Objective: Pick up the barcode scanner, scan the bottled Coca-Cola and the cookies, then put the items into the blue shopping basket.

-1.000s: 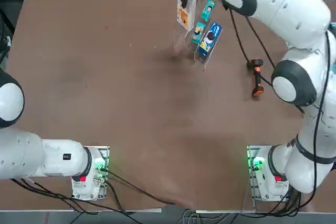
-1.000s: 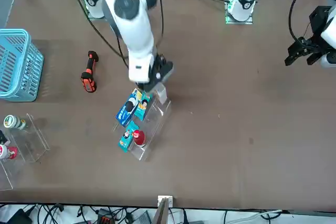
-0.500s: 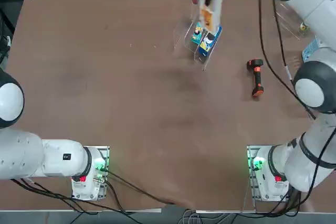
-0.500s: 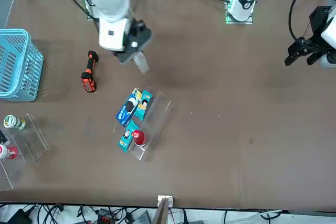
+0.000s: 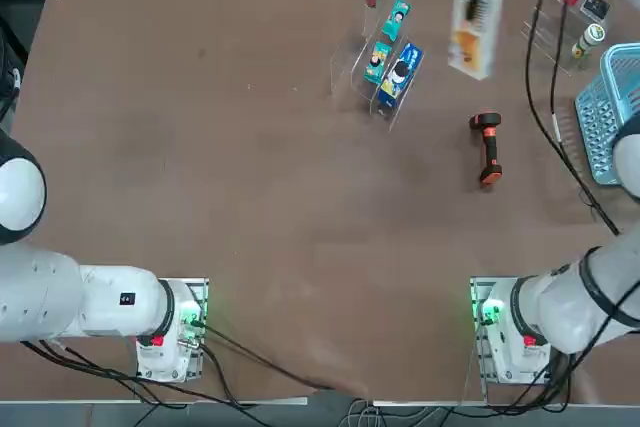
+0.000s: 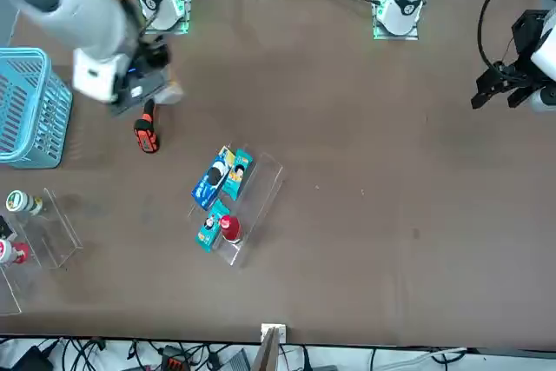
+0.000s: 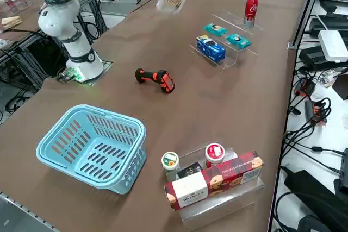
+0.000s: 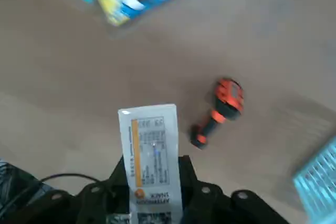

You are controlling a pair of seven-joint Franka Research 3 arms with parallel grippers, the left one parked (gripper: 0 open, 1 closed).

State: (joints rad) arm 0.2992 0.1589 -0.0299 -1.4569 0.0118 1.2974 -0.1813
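My hand (image 8: pixel 152 169) is clamped tight on the cookies (image 8: pixel 149 148), carrying the box in the air above the table (image 5: pixel 250 197). Taking the barcode scanner (image 5: pixel 488 147) as landmark: cookies hang just beyond it, blue shopping basket (image 5: pixel 612 112) to its right.

Top cam: overhead, looks straight down, arm bases at near edge, whole table (image 5: pixel 200 147) in frame. Front cam: across the table, high, faces robot. R-side cam: raised at robot's right, looks diagonally down, blue shopping basket (image 7: pixel 89 145) nearest. Wrist cam: on right arm, close, looks down past own fingers. All four share the barcode scanner (image 5: pixel 488 147); top, front & side share the acrylic rack (image 6: pixel 248 206).
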